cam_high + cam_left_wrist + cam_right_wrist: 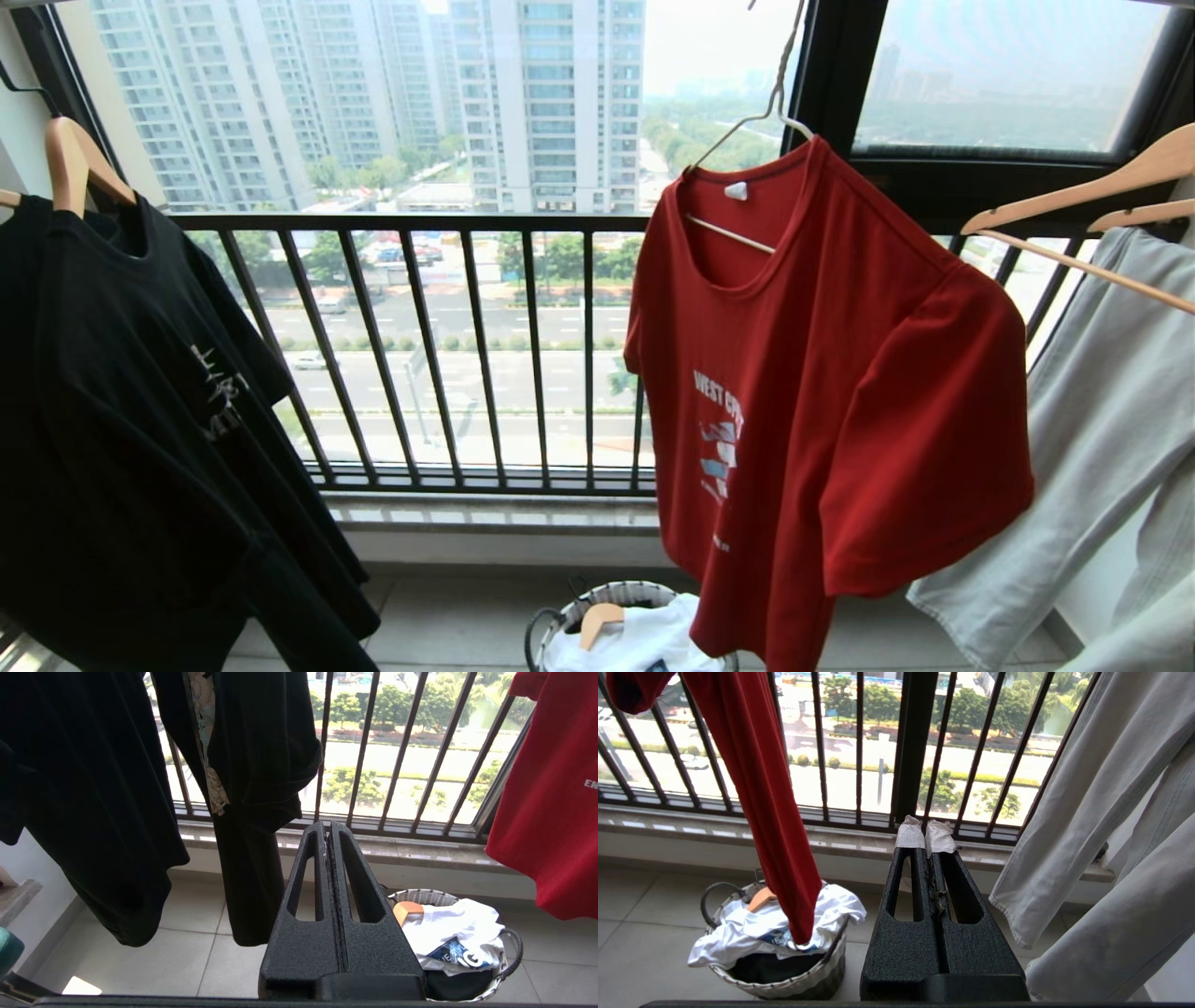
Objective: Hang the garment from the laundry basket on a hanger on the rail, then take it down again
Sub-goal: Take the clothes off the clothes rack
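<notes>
Red shirt on wire hanger, both claws idle

Red garment [822, 392] hung on the thin white hanger [747, 121], whose hooked neck ran up out of the head view; its seat on the rail could not be confirmed. Hem dangled over the laundry basket [784, 984] on the floor, which held a white cloth [752, 933]. Black T-shirt [140, 420] hung to the left, pale trousers [1102, 439] to the right. Left claw [328, 828] was clenched, empty, low before the railing [448, 355]. Right claw [925, 835] was likewise clenched, empty, beside the trousers.
</notes>
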